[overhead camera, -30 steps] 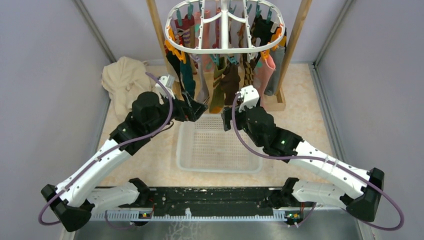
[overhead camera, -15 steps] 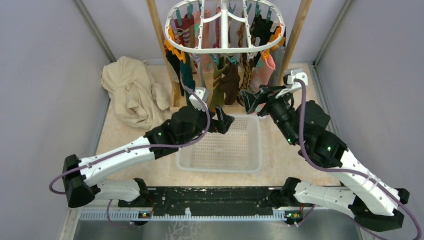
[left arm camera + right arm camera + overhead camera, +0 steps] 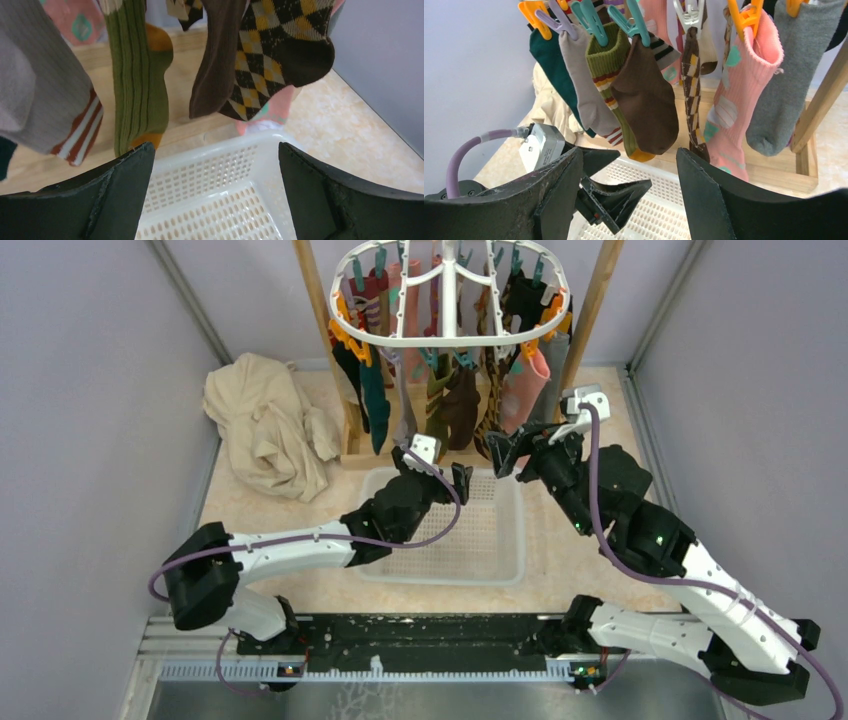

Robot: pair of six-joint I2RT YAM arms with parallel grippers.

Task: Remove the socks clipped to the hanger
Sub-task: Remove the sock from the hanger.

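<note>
Left jaws are wide open with nothing in them, low over the far end of the white basket (image 3: 440,576) and pointed about level at the socks (image 3: 445,405). Right jaws are parted too, gripping nothing, just off the basket's far right corner. The socks hang clipped to the hanger (image 3: 400,341) between the wooden frame (image 3: 592,320) posts: green sock (image 3: 137,75), brown sock (image 3: 646,100), argyle sock (image 3: 280,55), pink sock (image 3: 734,100). A beige cloth (image 3: 262,425) lies on the desk, far left.

Top camera high, near side, looks down; left wrist camera low, right one higher, both close, facing socks (image 3: 140,75) and basket (image 3: 210,170), seen in all three.
</note>
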